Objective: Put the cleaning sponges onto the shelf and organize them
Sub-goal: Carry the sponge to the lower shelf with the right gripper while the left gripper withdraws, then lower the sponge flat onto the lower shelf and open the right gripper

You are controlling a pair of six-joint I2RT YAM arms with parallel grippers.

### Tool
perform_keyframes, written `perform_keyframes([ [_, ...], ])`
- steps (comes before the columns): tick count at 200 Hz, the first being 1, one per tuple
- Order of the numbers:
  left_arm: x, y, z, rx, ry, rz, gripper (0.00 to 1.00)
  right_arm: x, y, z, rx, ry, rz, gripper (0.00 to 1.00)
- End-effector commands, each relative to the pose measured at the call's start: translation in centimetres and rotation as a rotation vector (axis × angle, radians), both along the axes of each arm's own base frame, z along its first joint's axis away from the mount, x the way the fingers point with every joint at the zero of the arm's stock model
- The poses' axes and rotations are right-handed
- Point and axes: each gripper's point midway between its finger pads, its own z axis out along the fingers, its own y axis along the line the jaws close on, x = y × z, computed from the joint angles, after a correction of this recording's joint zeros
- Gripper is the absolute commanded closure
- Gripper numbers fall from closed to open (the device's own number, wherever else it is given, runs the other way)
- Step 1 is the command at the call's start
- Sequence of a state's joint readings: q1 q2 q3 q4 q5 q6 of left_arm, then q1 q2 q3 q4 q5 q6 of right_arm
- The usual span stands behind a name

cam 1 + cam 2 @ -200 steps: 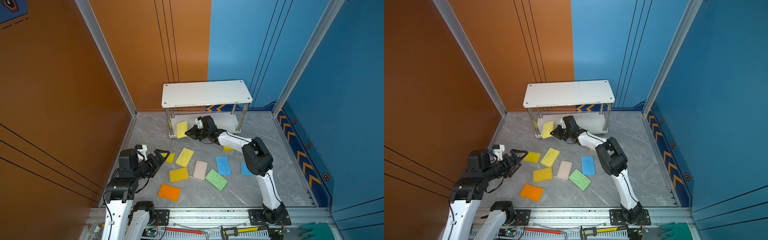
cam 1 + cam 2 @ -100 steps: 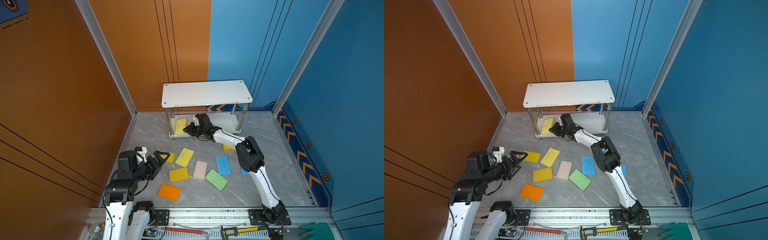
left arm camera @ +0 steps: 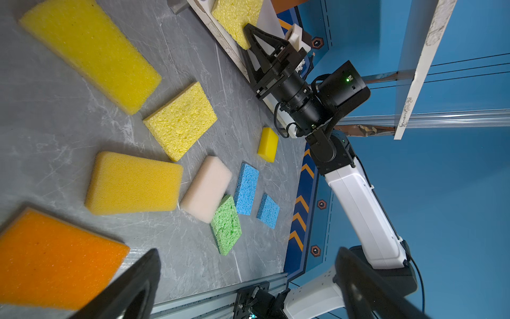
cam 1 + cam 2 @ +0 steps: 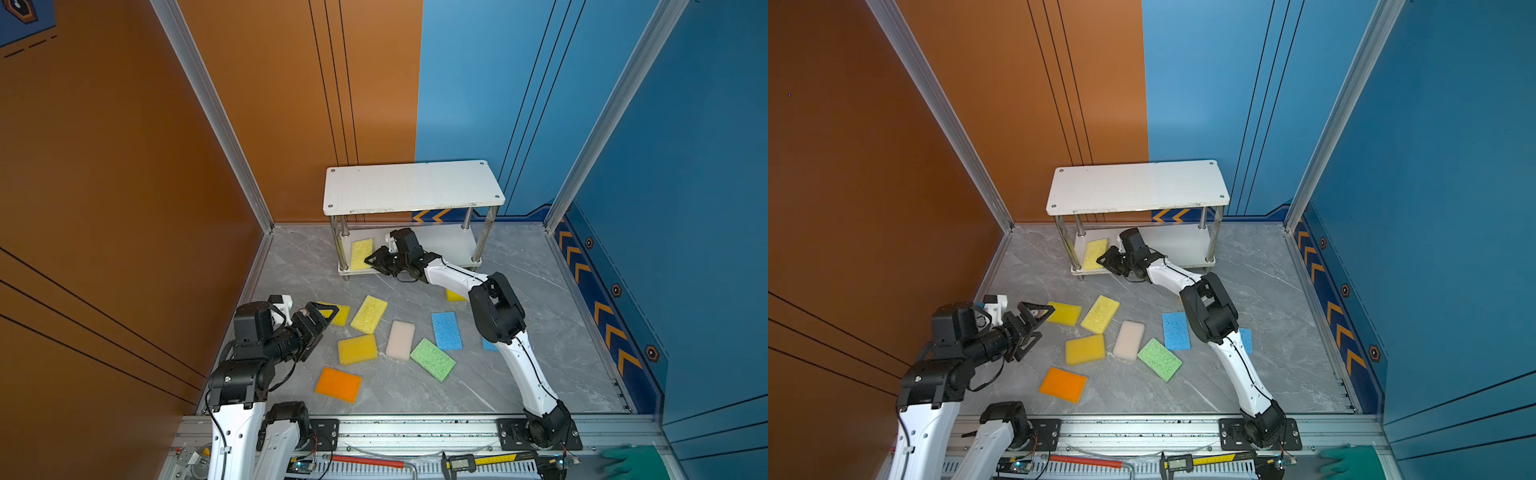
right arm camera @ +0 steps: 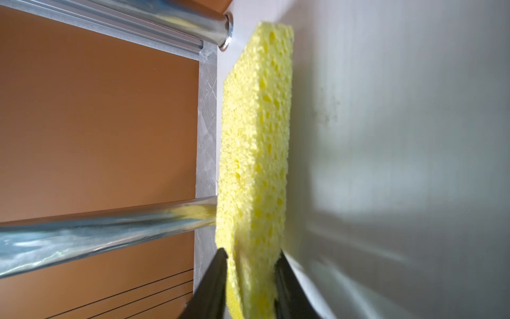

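The shelf (image 4: 411,187) (image 4: 1133,187) stands at the back, its top board bare. A porous yellow sponge (image 4: 360,252) (image 4: 1094,252) (image 5: 256,138) lies at the left end of the lower board, and my right gripper (image 4: 374,262) (image 5: 249,254) is opening around its near end. My left gripper (image 4: 322,328) (image 3: 248,252) hangs open and empty over the floor at front left. Near it lie yellow sponges (image 4: 369,313) (image 4: 357,349), an orange one (image 4: 338,384), a beige-pink one (image 4: 400,340), a green one (image 4: 432,359) and a blue one (image 4: 446,330).
Another yellow sponge (image 4: 455,296) and a second blue one (image 4: 490,345) peek out from behind the right arm. A smooth yellow sponge (image 4: 340,315) lies just past the left fingertips. Metal posts (image 5: 110,229) flank the lower board. Walls close in the floor on three sides.
The right gripper has moved the yellow sponge slightly back and down, onto the lower board. The left gripper has shifted slightly and stays open.
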State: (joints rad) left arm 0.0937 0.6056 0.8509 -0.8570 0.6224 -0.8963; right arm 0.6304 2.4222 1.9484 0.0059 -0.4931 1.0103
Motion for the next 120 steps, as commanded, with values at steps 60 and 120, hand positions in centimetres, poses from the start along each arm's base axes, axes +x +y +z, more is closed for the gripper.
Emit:
perform_keyframes([
  [60, -0.1, 0.0, -0.1, -0.012, -0.011, -0.033, 0.01, -0.6, 0.5, -1.2, -0.166, -0.029, 0.053, 0.39],
  [120, 0.0, 0.1, -0.1, -0.027, -0.012, -0.034, 0.02, -1.1, 0.1, -2.4, -0.333, -0.075, 0.104, 0.31],
])
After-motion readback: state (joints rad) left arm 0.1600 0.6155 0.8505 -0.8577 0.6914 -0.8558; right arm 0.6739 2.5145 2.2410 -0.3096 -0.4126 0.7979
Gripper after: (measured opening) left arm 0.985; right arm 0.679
